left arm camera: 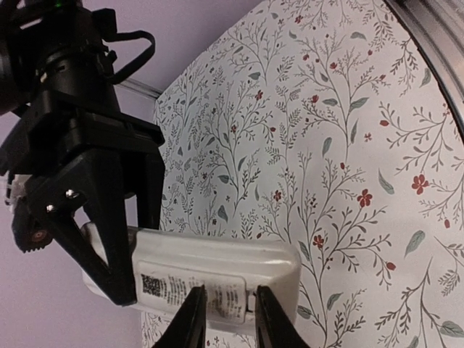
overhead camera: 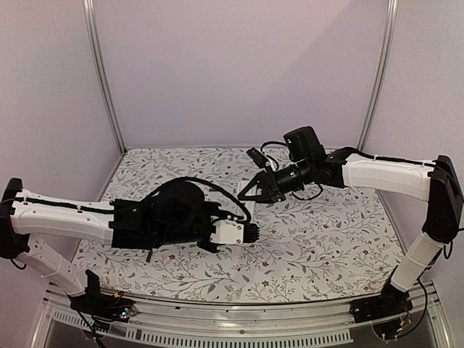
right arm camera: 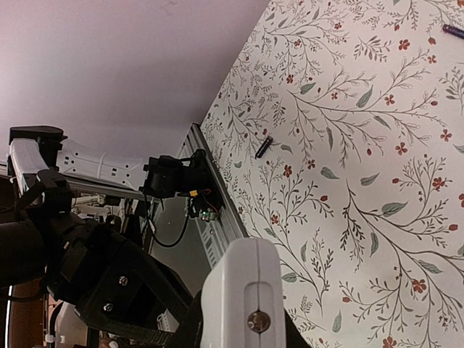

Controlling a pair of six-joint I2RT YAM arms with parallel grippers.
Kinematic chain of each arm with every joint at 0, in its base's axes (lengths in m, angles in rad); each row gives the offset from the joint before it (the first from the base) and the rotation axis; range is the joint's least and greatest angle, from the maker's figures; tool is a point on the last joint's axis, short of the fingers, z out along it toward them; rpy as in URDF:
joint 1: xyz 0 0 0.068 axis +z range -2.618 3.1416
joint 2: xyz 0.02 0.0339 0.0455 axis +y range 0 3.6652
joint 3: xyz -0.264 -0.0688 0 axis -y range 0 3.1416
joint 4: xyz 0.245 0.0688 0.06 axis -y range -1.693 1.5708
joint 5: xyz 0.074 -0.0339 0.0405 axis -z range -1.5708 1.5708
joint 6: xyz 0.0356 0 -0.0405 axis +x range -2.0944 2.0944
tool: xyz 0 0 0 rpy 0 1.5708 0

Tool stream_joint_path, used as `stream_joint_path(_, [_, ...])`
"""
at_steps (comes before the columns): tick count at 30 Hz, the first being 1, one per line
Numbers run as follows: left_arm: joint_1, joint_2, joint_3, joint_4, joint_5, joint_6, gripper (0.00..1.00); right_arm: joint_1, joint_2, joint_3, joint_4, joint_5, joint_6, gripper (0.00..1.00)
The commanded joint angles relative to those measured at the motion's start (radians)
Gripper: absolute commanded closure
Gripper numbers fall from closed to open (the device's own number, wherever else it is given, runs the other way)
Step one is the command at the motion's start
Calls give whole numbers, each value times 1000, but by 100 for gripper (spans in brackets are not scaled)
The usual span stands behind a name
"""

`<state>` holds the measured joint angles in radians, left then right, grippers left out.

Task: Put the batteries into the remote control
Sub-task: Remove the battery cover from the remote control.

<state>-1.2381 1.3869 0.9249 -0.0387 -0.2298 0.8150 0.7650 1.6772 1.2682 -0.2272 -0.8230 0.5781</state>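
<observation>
The remote control (left arm camera: 217,272) is a white bar held in the air, its labelled back toward the left wrist camera. My right gripper (right arm camera: 239,330) is shut on it, and its black fingers (left arm camera: 109,246) clamp the remote's left part. In the right wrist view the remote (right arm camera: 243,290) shows end-on. My left gripper (left arm camera: 230,319) is open by a narrow gap, its fingertips (left arm camera: 190,319) right at the remote's back over the label. Two batteries lie on the table, one (right arm camera: 264,146) near the front rail and one (right arm camera: 453,31) farther off. From above, both grippers (overhead camera: 252,232) (overhead camera: 248,192) meet mid-table.
The floral table cloth (overhead camera: 326,239) covers the whole surface. A metal rail (right arm camera: 217,196) runs along the near edge by the left arm's base (right arm camera: 170,185). Purple walls close in the back and sides.
</observation>
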Motion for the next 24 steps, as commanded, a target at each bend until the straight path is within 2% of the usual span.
stream_joint_path(1, [-14,-26,-10,78,-52,16,76,13,19,-9,13,-70,24,100])
stream_joint_path(24, [-14,-46,-42,61,-64,20,75,-31,21,-24,54,-84,58,100])
